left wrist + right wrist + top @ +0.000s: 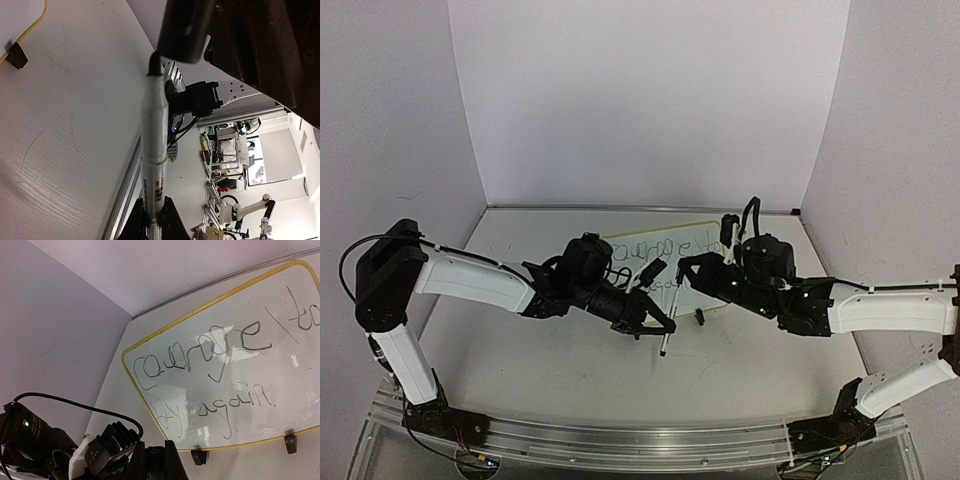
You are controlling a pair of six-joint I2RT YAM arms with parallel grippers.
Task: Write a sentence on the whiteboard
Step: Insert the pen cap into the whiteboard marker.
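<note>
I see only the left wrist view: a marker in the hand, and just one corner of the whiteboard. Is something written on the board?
Observer: Yes. The right wrist view shows the sentence on the whiteboard in two lines, roughly "courage to" and "try again".
Operator: Is the marker's end on the board?
Observer: No. From above, the marker in the left hand has its dark end up at the right hand, over the board.
Operator: And where is the other hand?
Observer: The right hand is over the board, just right of the marker.
</note>
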